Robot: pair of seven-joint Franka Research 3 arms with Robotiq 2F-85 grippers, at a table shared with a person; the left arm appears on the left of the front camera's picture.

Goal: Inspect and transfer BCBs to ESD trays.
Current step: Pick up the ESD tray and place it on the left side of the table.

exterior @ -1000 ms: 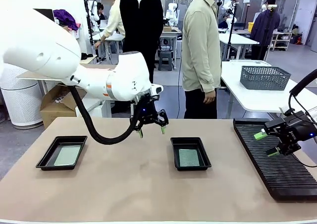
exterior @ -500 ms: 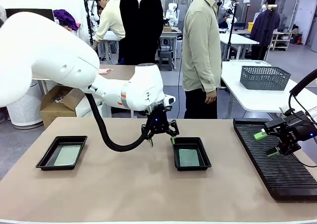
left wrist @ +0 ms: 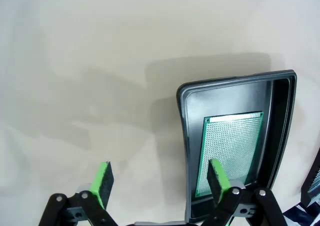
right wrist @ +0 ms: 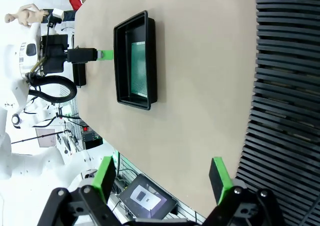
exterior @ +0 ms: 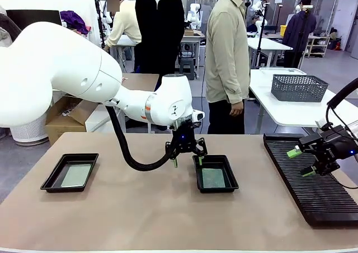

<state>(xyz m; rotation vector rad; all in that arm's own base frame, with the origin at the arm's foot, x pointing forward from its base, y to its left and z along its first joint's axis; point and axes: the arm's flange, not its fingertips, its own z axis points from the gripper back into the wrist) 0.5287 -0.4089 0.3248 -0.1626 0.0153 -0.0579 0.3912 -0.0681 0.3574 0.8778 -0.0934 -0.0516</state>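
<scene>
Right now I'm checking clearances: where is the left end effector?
In the front view, the left end effector hangs open near the table's middle, at the left rim of the centre ESD tray holding a BCB.

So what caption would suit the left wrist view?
Open left pincer hanging over the near rim of a black ESD tray that holds a green BCB.

**A robotics lab, busy and open-plan**

Beyond the tan table (exterior: 140, 214) stand white workbenches (exterior: 291, 110) with a grey mesh basket (exterior: 299, 87), people (exterior: 226, 51) standing and working at desks, cardboard boxes (exterior: 64, 116), shelving, and camera stands under bright ceiling light on a grey floor.
</scene>
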